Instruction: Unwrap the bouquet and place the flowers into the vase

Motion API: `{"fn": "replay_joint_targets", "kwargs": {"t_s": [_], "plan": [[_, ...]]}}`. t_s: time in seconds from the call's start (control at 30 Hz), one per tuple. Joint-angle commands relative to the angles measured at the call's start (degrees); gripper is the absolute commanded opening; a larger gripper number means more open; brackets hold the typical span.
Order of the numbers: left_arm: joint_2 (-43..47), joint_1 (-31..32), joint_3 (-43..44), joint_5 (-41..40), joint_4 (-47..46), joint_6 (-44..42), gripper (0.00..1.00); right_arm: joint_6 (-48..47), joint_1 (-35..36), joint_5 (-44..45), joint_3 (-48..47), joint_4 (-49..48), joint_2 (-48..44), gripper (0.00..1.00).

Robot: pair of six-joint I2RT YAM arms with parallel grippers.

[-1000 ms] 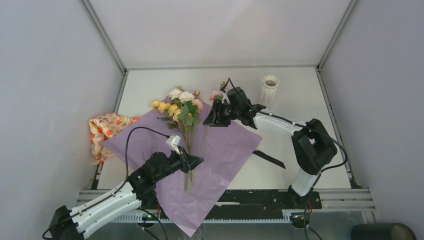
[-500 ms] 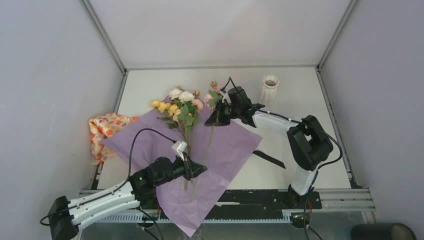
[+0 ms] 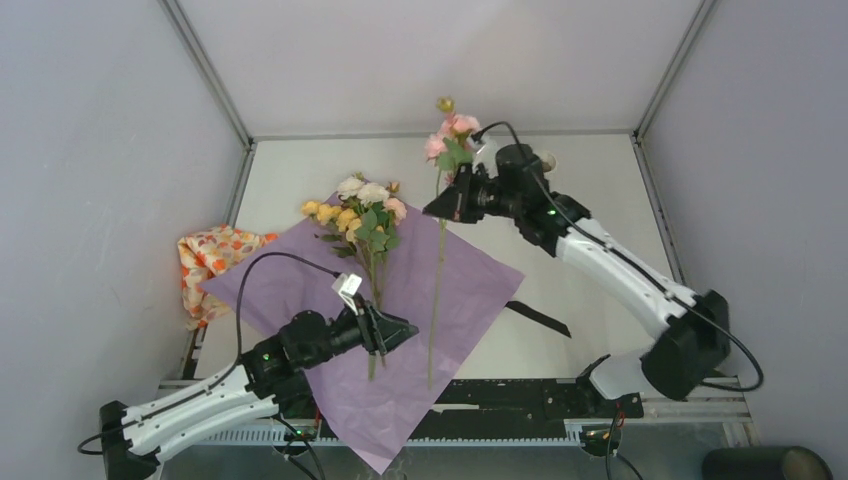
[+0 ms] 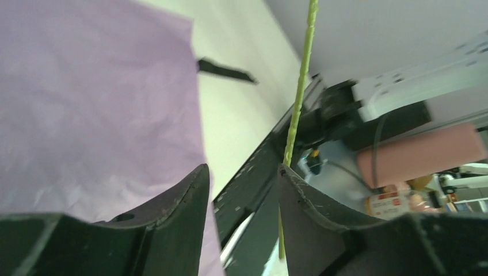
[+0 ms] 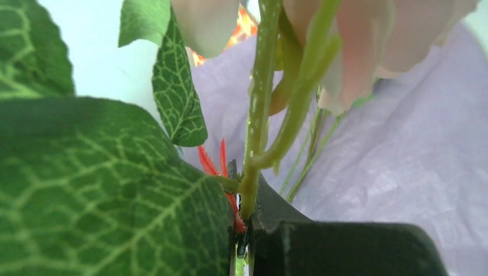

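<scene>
Left gripper (image 3: 398, 328) is nearest to us, low over the purple paper (image 3: 300, 290), and its two fingers are apart with nothing between them. That paper lies flat and open on the counter (image 3: 300, 170), so the unwrapping looks done and the job now is putting flowers in the vase, one at a time. A black ribbon (image 3: 538, 318) lies on the counter just beside the paper's right edge. An orange cloth (image 3: 210, 262) is bunched up at the left side, touching the paper, and it has no part in this job. Farther back, the other flowers (image 3: 365, 215), cream, yellow and pink, lie in a bunch on the paper waiting for their turn. Right gripper (image 3: 434, 211) is up in the air past them, squeezed tight on the stem of one pink flower (image 3: 452, 135), just under its leaves. Its long green stem slants out toward the front, and the bottom end dangles close to the left gripper. At the very back stands the vase (image 3: 548, 160), mostly hidden behind the right arm, so only a bit of its top peeks out. I think the next move is to carry the flower to the right and lift it until the stem's bottom end is above the vase's small mouth, then lower it in. The stem is long and may swing, and the mouth is narrow, so the end could miss or bump the vase over.
</scene>
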State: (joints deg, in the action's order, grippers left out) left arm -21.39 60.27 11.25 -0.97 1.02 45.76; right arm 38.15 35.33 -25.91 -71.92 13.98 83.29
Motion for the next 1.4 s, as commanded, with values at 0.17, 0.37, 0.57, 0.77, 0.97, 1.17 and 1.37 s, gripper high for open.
{"fn": "replay_joint_targets", "kwargs": {"t_s": [0.17, 0.37, 0.57, 0.77, 0.97, 1.17, 1.37], "plan": [[-1.52, 0.20, 14.04, -4.51, 6.02, -3.91, 0.54, -11.74, -0.52, 17.77, -8.35, 8.67, -18.28, 0.00], [-9.20, 0.20, 14.93, -6.84, 5.37, -1.39, 0.54, -20.47, -0.44, 36.40, -11.22, 7.06, -29.27, 0.00], [-13.81, 0.22, 16.61, -7.24, 3.96, -1.17, 0.54, -31.69, -0.52, 53.72, -11.24, -3.83, -36.47, 0.00], [-14.50, 0.20, 17.11, -8.70, 4.15, -1.46, 0.54, -44.68, -0.85, 63.15, -11.05, -17.94, -37.05, 0.00], [-12.70, 0.20, 16.41, -10.21, 5.54, -1.29, 0.54, -53.85, -3.07, 63.22, -11.57, -27.78, -32.55, 0.00], [-9.33, 0.20, 15.92, -12.08, 8.04, -1.61, 0.54, -50.25, -9.20, 58.62, -11.83, -27.34, -28.34, 0.00], [-6.22, 0.20, 15.35, -14.41, 10.52, -1.94, 0.54, -43.00, -14.99, 53.76, -11.55, -24.15, -26.44, 0.00]]}}
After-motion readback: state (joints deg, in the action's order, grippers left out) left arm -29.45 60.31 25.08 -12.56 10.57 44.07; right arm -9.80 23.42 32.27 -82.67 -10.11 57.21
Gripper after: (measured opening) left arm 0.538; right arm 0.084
